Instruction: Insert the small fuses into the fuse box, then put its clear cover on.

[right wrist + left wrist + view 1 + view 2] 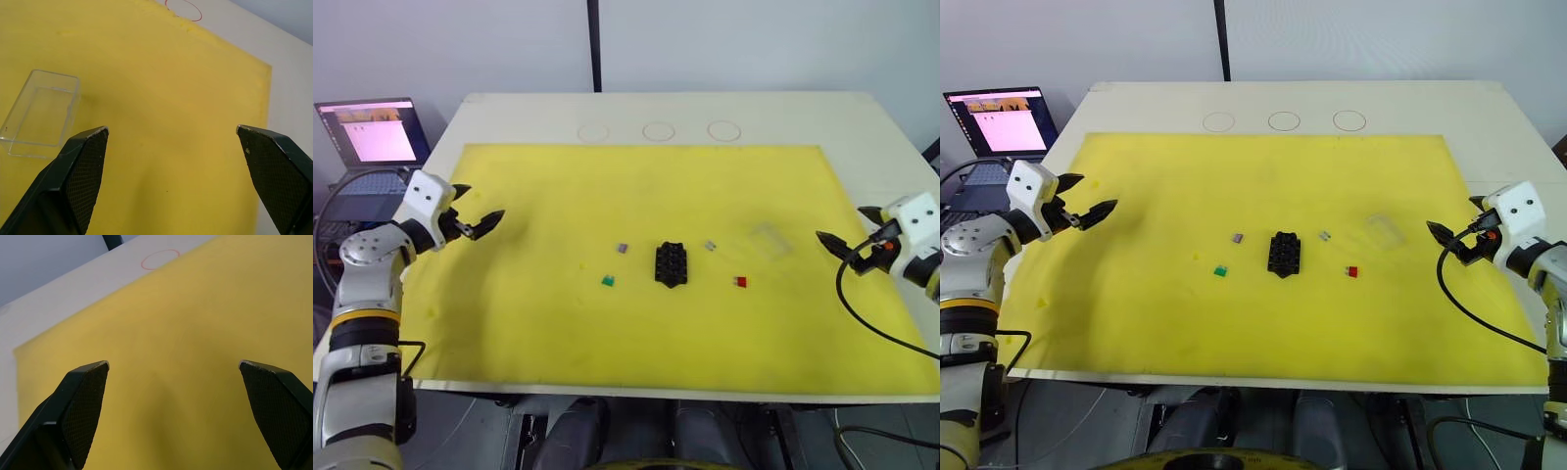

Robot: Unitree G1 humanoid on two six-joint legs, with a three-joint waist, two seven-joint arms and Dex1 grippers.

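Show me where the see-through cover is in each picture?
Left eye view: the clear cover lies on the yellow mat, right of the black fuse box, toward the right gripper.
Right eye view: the same spot, right of the box.
Left wrist view: not in it.
Right wrist view: it lies on the mat beyond one of the fingers.
Shared landmark: the yellow mat.
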